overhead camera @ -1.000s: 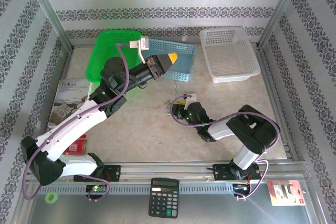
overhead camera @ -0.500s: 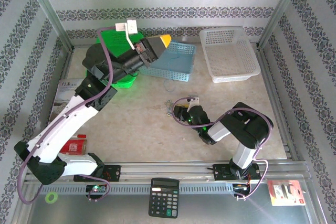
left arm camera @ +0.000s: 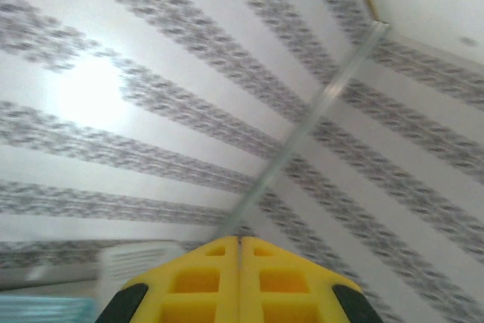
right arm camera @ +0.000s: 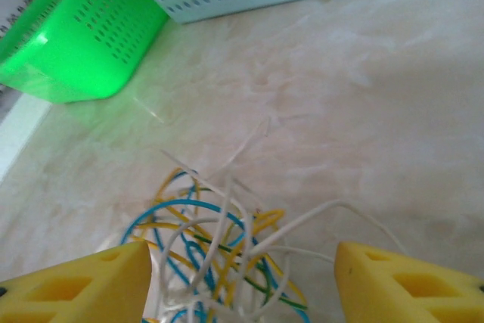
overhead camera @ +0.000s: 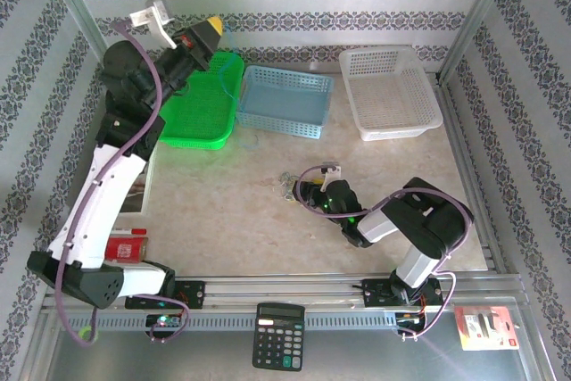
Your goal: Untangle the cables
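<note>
A small tangle of thin looped cables (right arm camera: 215,251), blue, yellow-orange, green and whitish, lies on the marbled beige tabletop (overhead camera: 223,211) near its middle, in front of the baskets and well apart from them. The right gripper (right arm camera: 242,281) is low over the tangle with its yellow jaws released and spread wide, one on either side of the wires, which lie loose between them. The overhead view shows this right gripper (overhead camera: 308,186) at the tangle (overhead camera: 287,186). The left gripper (overhead camera: 214,24) is raised high at the far left, above the green perforated plastic basket (overhead camera: 192,118) and pointing at the patterned wall; its yellow jaws (left arm camera: 240,246) are clenched flat against each other, and whether a wire is pinched between them cannot be told. A light blue perforated basket (overhead camera: 285,104) sits just right of the green one, and a white basket (overhead camera: 393,95) stands farther right.
</note>
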`<move>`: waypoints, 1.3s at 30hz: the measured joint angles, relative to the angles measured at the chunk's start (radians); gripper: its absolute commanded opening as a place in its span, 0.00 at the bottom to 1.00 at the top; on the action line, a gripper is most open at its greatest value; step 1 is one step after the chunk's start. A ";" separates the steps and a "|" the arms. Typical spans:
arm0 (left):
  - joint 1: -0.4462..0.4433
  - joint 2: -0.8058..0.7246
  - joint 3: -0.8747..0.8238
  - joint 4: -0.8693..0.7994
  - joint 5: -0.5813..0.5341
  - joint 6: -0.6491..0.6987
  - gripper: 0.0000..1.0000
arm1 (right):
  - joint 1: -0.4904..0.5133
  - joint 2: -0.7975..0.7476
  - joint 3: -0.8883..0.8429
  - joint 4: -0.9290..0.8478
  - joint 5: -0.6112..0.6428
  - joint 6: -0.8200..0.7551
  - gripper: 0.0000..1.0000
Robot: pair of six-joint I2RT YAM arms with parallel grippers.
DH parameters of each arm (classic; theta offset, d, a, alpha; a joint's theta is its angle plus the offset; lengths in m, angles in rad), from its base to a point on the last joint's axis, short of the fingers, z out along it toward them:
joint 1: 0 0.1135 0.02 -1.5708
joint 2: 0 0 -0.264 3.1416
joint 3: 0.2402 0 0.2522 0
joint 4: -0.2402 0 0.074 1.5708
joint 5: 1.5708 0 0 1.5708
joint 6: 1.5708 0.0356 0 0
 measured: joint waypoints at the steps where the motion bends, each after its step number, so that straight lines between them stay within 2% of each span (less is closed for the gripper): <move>1: 0.029 0.013 0.000 -0.010 -0.011 0.013 0.00 | -0.003 -0.015 0.000 -0.011 -0.010 0.000 0.68; 5: 0.105 0.060 0.000 -0.028 -0.047 0.068 0.00 | -0.027 -0.066 0.018 -0.067 -0.048 0.001 0.70; 14: 0.214 0.159 -0.051 -0.025 -0.076 0.159 0.00 | -0.079 -0.176 0.059 -0.193 -0.114 0.000 0.71; 21: 0.253 0.289 -0.138 -0.015 -0.081 0.213 0.00 | -0.079 -0.284 0.075 -0.328 -0.145 -0.001 0.69; 28: 0.267 0.463 -0.115 -0.051 -0.101 0.269 0.01 | -0.079 -0.406 0.087 -0.488 -0.168 -0.005 0.67; 29: 0.270 0.494 -0.095 -0.070 -0.102 0.275 0.14 | -0.079 -0.426 0.087 -0.512 -0.172 -0.006 0.67; 31: 0.275 0.544 -0.050 -0.106 -0.102 0.289 0.55 | -0.079 -0.457 0.088 -0.553 -0.172 -0.009 0.67; 32: 0.278 0.573 -0.014 -0.137 -0.101 0.293 0.68 | -0.079 -0.472 0.089 -0.575 -0.172 -0.010 0.67; 36: 0.278 0.630 0.098 -0.223 -0.095 0.299 0.99 | -0.079 -0.516 0.093 -0.646 -0.172 -0.012 0.67; 39: 0.278 0.624 0.129 -0.252 -0.079 0.301 1.00 | -0.079 -0.538 0.094 -0.695 -0.172 -0.012 0.66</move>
